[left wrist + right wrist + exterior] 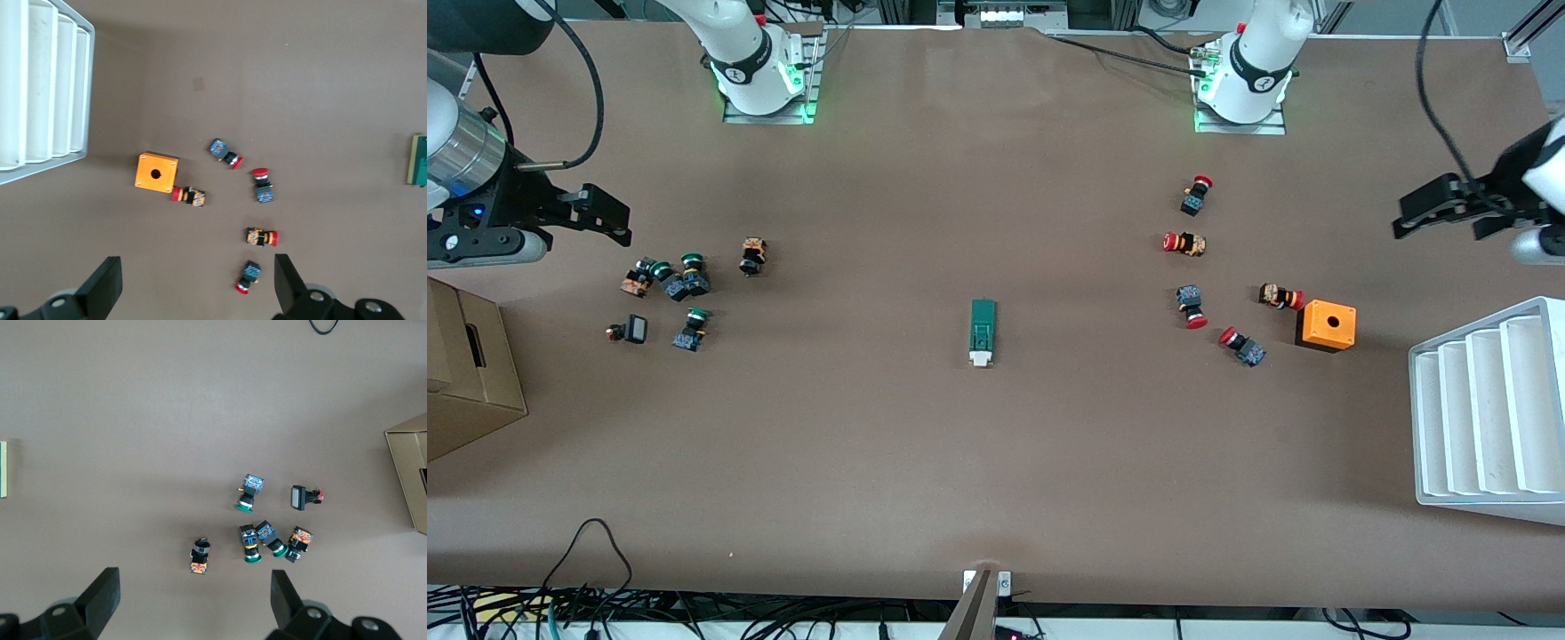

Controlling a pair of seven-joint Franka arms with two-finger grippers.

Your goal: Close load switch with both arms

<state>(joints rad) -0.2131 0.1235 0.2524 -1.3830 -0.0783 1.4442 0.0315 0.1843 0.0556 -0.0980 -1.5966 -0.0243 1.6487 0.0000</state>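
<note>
Risk lies in the approach: the narrow dark-green load switch [983,332] with its white lever end lies loose mid-table, its lever pointing to six o'clock in the front view, touched by nothing. The left gripper [1440,212] hovers spread over the left arm's end, the right gripper [596,213] spread over the right arm's end. An off-centre push could spin the block away.

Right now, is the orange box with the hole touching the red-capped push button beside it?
Touching, as far as the left wrist view shows: the red-capped push button lies against a corner of the orange box, no table showing between them.
</note>
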